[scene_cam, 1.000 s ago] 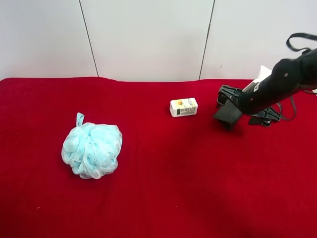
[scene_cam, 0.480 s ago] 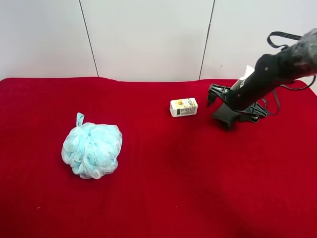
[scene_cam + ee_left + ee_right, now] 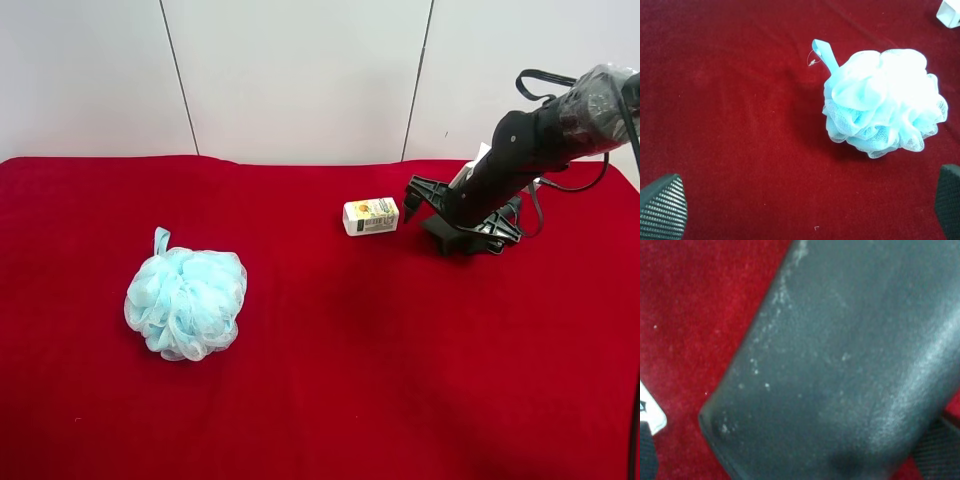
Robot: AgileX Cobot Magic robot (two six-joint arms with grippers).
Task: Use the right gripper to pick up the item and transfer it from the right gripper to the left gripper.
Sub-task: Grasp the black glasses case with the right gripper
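Observation:
The item (image 3: 840,355), a dark grey matte case, fills the right wrist view and lies flat on the red cloth. In the exterior high view the item (image 3: 443,240) sits right of the white box, mostly hidden under my right gripper (image 3: 458,222). The right gripper (image 3: 790,455) is open, close over the case, with one finger on each side of it; only the fingertips (image 3: 936,452) show at the frame corners. My left gripper (image 3: 805,207) is open and empty above the cloth near the blue pouf. The left arm is out of the exterior high view.
A small white printed box (image 3: 371,215) lies just left of the case, and its corner (image 3: 651,414) shows beside one right finger. A fluffy light-blue mesh pouf (image 3: 187,303) sits far left on the red cloth (image 3: 350,380); the same pouf (image 3: 882,105) lies ahead of the left gripper.
The right arm has swung left and come down over the case, its open fingers now on either side of it. The case has shifted slightly left; box and pouf have stayed put.

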